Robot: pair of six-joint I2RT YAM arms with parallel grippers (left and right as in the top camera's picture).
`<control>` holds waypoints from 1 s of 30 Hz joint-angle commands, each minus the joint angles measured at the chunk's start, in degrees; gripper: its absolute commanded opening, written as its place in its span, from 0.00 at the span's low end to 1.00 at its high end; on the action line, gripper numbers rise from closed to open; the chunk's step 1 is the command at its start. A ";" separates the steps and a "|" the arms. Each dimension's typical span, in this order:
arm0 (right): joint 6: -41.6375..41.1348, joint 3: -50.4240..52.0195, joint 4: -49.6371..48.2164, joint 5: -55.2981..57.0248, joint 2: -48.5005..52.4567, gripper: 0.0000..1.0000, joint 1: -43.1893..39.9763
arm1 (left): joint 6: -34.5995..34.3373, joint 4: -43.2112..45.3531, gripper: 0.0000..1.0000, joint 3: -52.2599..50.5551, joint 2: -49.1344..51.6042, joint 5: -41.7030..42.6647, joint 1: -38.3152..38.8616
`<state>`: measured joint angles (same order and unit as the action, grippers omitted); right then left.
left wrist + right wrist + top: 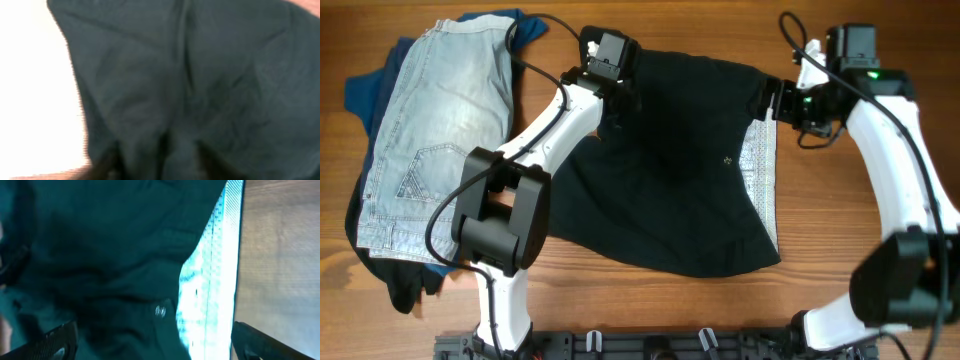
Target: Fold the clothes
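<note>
The large black shorts [670, 170] lie spread across the middle of the table, with the pale patterned waistband lining [760, 165] along their right edge and a small button [728, 162]. My left gripper [610, 98] sits at the shorts' far left corner. In the left wrist view [160, 167] it is partly open over the black cloth [200, 75]. My right gripper [770, 100] is at the far right corner. In the right wrist view [155, 345] its fingers are wide open, with the black cloth, the lining [212, 280] and the button [160, 311] between them.
Light-blue denim shorts [435, 140] lie at the left on top of a blue top [365, 95] and dark cloth [405, 285]. Bare wooden table [880, 320] shows to the right and along the front. The arm bases stand at the front edge.
</note>
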<state>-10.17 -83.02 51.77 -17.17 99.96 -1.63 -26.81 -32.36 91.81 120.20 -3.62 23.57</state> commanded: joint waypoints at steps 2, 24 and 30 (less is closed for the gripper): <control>1.01 0.13 -5.60 2.95 5.97 0.94 0.33 | -0.35 0.35 0.70 -0.17 -5.90 -0.96 -1.60; -7.06 0.07 -36.11 -2.89 23.67 0.04 0.42 | 7.15 -2.19 0.76 -0.20 -10.32 -1.07 -4.63; -6.01 -0.81 -31.28 -2.89 17.49 0.04 -4.44 | 9.22 -1.01 0.84 -0.94 -8.92 -2.36 -5.53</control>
<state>-16.84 -82.87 19.44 -18.57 122.10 -2.68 -20.38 -34.44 91.77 110.76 -4.78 19.07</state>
